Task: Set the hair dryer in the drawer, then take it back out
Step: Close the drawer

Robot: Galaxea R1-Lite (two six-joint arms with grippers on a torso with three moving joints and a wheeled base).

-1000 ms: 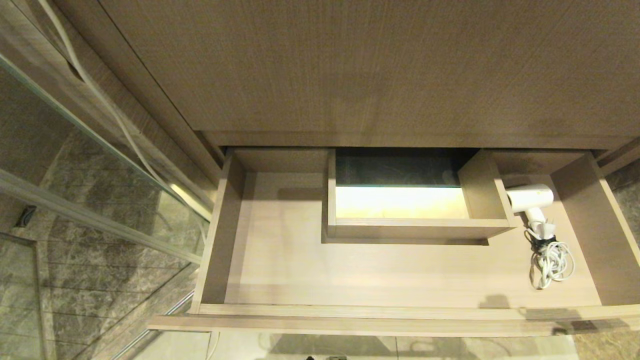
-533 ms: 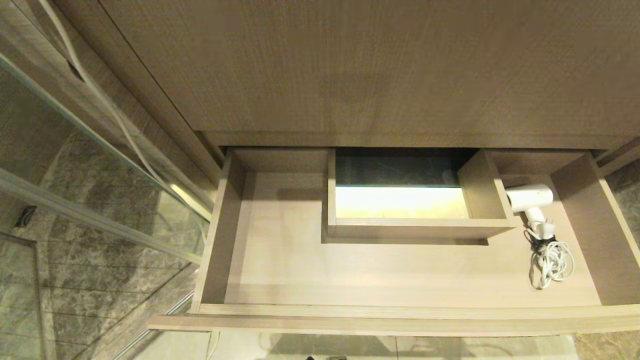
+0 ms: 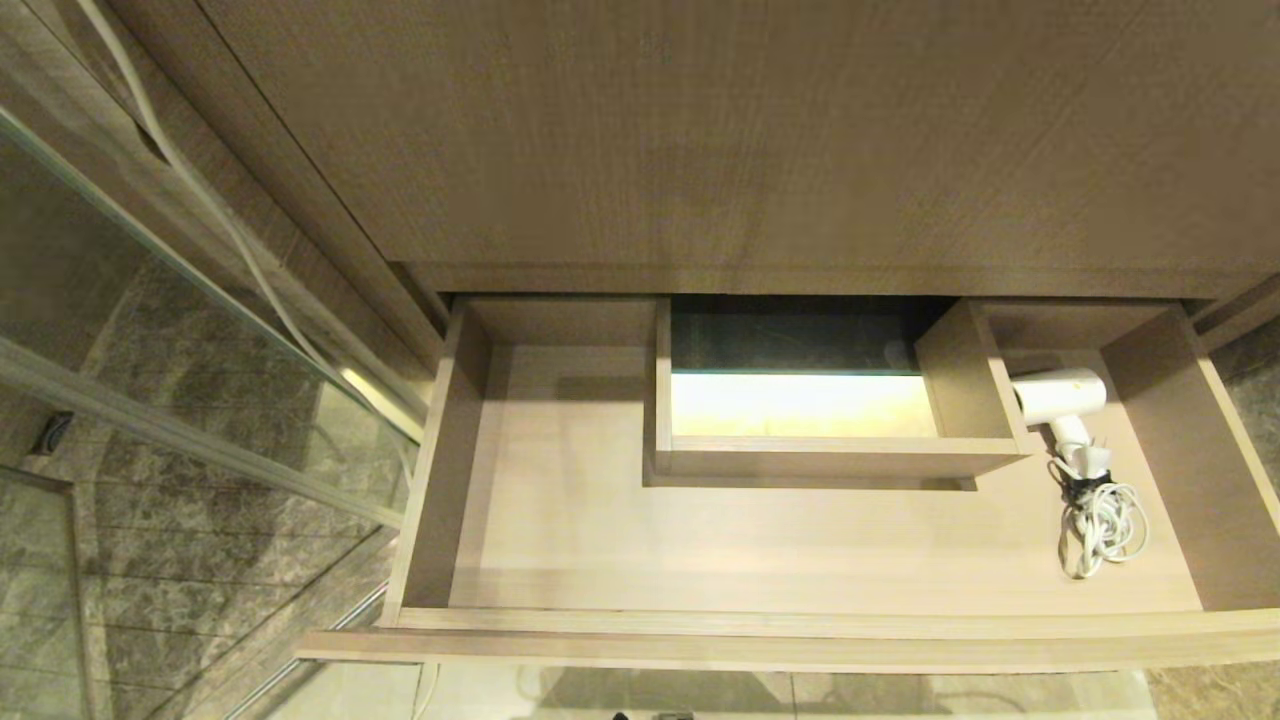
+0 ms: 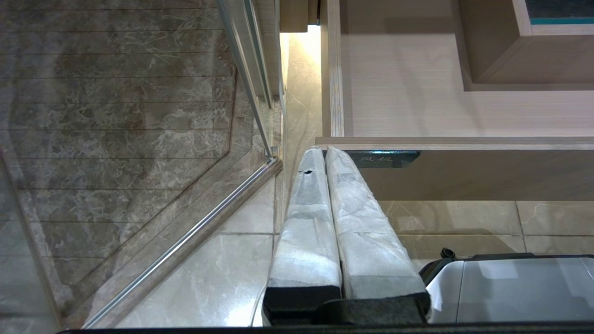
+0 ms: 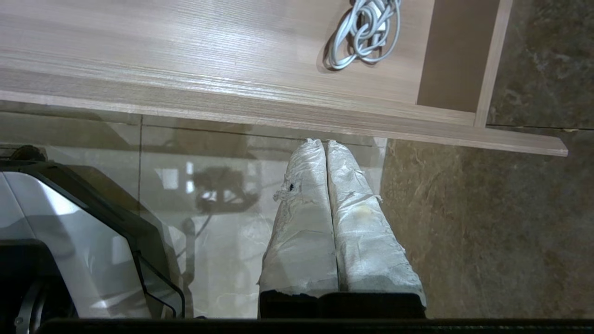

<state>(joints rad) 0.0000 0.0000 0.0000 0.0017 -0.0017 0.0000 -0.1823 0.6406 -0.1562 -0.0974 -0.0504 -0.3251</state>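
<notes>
Marble flooring is showing beneath the open drawer, where the hair dryer is lying in its far right corner, both claws pressed together: left claw, right claw.

White hair dryer with its pale grey coiled cord lies on the light wood-grain floor of the drawer. Left of the drawer, the floor shows dark brown veined marble. Both grippers, left and right, wear crinkled grey-white wrap.
</notes>
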